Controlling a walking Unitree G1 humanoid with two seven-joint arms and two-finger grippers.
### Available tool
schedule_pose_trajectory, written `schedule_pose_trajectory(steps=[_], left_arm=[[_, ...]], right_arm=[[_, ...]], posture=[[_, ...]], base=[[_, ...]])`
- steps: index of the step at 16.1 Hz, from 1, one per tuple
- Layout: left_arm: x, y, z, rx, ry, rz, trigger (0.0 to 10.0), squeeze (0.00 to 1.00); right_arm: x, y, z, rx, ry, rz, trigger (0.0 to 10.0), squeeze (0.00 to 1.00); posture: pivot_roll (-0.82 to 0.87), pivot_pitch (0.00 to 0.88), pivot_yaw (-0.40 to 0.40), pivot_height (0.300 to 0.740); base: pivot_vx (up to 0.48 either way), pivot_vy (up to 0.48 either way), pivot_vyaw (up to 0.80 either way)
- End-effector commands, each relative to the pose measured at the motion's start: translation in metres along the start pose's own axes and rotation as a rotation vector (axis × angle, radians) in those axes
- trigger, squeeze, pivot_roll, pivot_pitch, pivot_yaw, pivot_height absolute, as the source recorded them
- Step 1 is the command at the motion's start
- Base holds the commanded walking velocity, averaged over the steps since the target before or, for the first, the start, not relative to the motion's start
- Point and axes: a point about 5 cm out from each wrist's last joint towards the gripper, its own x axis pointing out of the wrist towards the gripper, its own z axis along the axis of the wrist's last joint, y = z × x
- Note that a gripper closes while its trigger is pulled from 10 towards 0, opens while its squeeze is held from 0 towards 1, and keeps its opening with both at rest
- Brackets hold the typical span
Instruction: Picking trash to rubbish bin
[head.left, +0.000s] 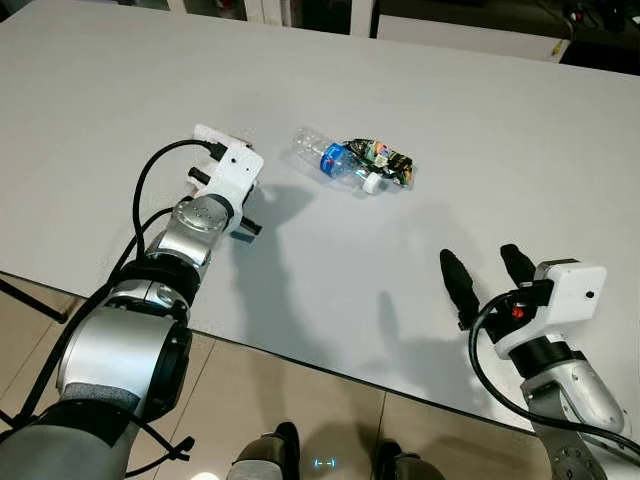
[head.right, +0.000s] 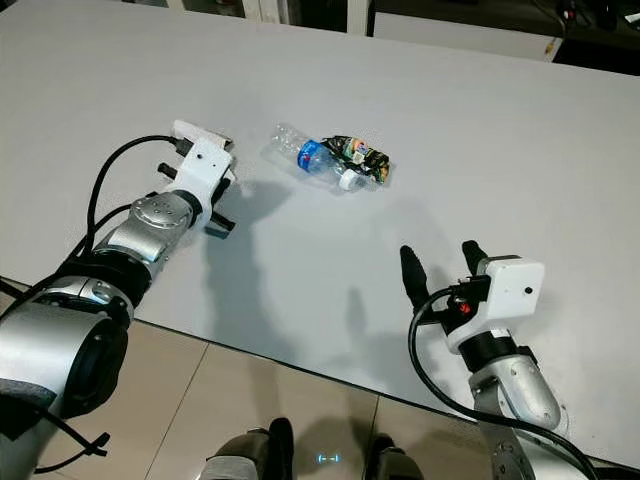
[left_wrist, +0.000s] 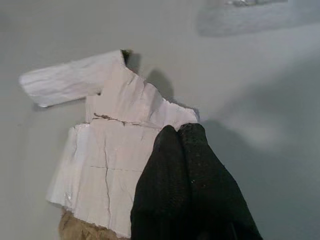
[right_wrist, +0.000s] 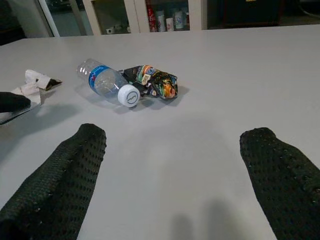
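A torn piece of white paper (left_wrist: 111, 145) lies flat on the grey table (head.left: 330, 290) at the left. My left gripper (left_wrist: 179, 137) points down at it, fingers shut together with the tips on its edge; I cannot tell whether any paper is pinched. A crushed clear plastic bottle (head.left: 328, 158) with a blue label and white cap lies on its side mid-table. A crumpled colourful wrapper (head.left: 386, 160) touches the bottle. My right gripper (head.left: 488, 275) hovers open near the front right, well short of the bottle (right_wrist: 102, 82), nothing between its fingers (right_wrist: 60, 175).
The table's front edge (head.left: 300, 362) runs just ahead of my feet (head.left: 270, 450), with tan floor tiles below. Cabinets with glass doors (right_wrist: 150, 15) stand beyond the table's far side. Bare tabletop lies between the right gripper and the bottle.
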Motion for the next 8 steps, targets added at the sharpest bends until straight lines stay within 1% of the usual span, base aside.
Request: schedule_pose_trajectory(steps=[1,5,6,7,8], left_arm=[[-0.001,0.001,-0.003,-0.012,-0.013,0.023,0.0,0.0],[-0.002,0.01,0.019,-0.007,-0.154,0.112,0.0,0.0],[-0.003,0.009,0.023,-0.007,-0.2,0.139,0.0,0.0],[-0.003,0.008,0.024,-0.005,-0.218,0.148,0.0,0.0],[-0.004,0.005,0.023,0.018,-0.227,0.153,0.0,0.0]], right_arm=[[0.0,-0.004,-0.001,-0.003,0.002,-0.013,10.0,0.0],[0.003,-0.006,0.0,-0.008,-0.001,-0.009,10.0,0.0],[0.004,-0.006,0.0,-0.011,-0.002,-0.007,10.0,0.0],[0.005,-0.007,-0.001,-0.013,-0.003,-0.006,10.0,0.0],[0.007,-0.007,0.0,-0.018,-0.005,-0.004,10.0,0.0]], posture=[[0.1,0.201,0.045,0.74],[0.11,0.193,0.041,0.74],[0.12,0.187,0.039,0.74],[0.12,0.185,0.037,0.74],[0.12,0.181,0.034,0.74]], base=[[0.0,0.0,0.0],[0.0,0.0,0.0],[0.0,0.0,0.0],[0.0,0.0,0.0],[0.0,0.0,0.0]])
